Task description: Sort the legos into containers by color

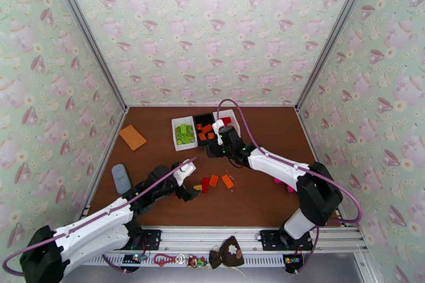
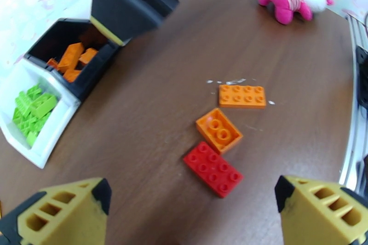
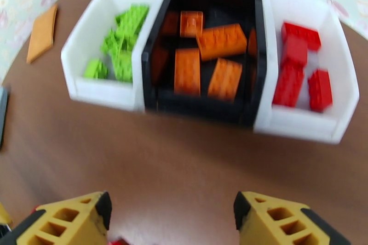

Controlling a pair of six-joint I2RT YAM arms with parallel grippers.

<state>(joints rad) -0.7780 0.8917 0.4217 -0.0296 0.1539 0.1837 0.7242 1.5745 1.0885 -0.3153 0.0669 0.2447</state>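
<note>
Green, orange and red legos (image 3: 221, 41) are sitting sorted in the three bins (image 3: 202, 109); a red brick (image 2: 213, 168) and two orange bricks (image 2: 219, 130) are lying unsorted on the near table (image 2: 152, 117). The left jaws and right jaws are hanging open, empty.

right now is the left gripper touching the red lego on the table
Apart. The left wrist view shows bare table between the red lego and each finger of the left gripper.

Black bin (image 2: 94, 75) near right corner hidden by R arm (image 2: 129, 7).
</note>
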